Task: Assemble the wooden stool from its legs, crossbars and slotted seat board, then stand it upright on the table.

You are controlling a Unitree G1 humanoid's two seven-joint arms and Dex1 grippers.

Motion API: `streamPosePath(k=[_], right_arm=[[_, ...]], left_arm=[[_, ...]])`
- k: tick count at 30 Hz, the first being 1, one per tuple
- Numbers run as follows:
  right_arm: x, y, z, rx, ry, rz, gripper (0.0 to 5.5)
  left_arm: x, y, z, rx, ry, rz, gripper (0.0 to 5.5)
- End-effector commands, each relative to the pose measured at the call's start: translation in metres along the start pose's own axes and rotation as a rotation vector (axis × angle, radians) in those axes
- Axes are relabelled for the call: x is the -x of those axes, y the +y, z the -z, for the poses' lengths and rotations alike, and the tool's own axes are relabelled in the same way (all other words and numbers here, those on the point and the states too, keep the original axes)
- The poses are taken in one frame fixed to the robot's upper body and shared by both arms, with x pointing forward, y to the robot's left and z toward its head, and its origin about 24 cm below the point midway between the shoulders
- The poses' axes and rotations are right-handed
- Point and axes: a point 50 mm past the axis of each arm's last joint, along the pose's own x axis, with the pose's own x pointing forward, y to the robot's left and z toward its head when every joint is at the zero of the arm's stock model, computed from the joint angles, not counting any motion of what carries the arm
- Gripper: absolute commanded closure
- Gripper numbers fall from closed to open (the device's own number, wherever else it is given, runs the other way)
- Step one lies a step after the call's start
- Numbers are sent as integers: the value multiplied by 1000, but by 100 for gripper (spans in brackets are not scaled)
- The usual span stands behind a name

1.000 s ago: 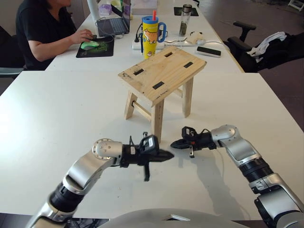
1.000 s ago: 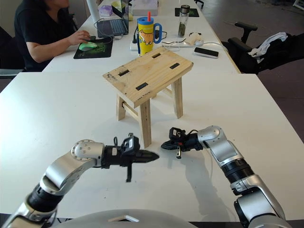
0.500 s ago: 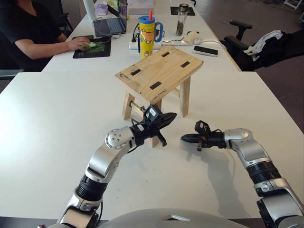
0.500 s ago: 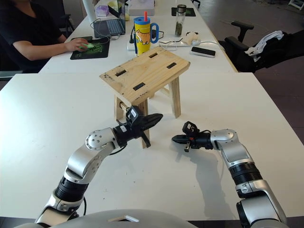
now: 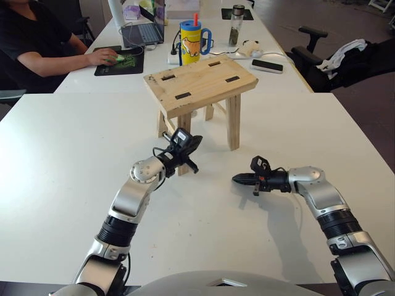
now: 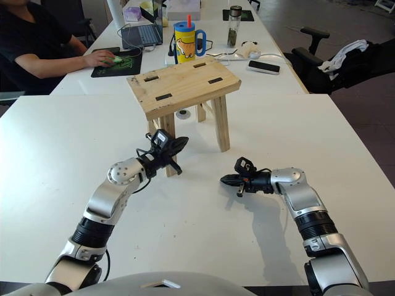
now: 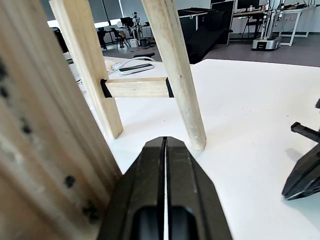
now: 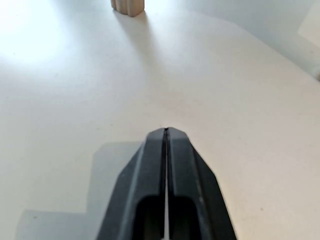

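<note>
Left tool [image 5: 194, 141]: clenched, its two fingers [image 7: 150, 165] pressed flat together with nothing between them; held low at the centre of the head frame, tip pointing up and to the right.
Left tool, neighbour: just beside the stool's near leg [image 5: 184, 123]; contact cannot be told. In the left wrist view that leg runs close along one side of the tool.
Right tool [image 5: 239, 179]: clenched and empty, fingers closed to a thin seam; low over the surface, right of centre in the head frame, tip pointing left. Apart from the stool, with bare surface between.
Stool [image 5: 200, 83]: assembled, standing upright on four legs, upper centre of the head frame.
Seat [image 6: 185, 86]: level on top of the legs, four dark slots showing.
Crossbar [image 7: 135, 87]: fitted between two legs, its ends seated in them, seen past the left tool.
Surface [image 5: 62, 185]: white; carries the stool.
Second surface [image 5: 290, 77]: behind the first, along the top of the frame.
On it: mug [image 5: 192, 42], just behind the stool; bottle [image 5: 238, 17], farther back; phone [image 5: 267, 65], lying flat to the right.
</note>
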Motion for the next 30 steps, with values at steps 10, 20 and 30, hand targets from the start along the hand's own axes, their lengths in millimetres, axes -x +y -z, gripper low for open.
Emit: streamPosePath(k=[10,20,30], right_arm=[[-8,1,-14,21,-41,-8,550],[-14,2,-21,22,-68,-22,550],[-14,4,-37,-49,-236,-10,550]], left_arm=[[1,101,17,-166,142,-137,547],[-3,121,21,-155,128,-127,547],[22,71,6,4,-148,-114,547]])
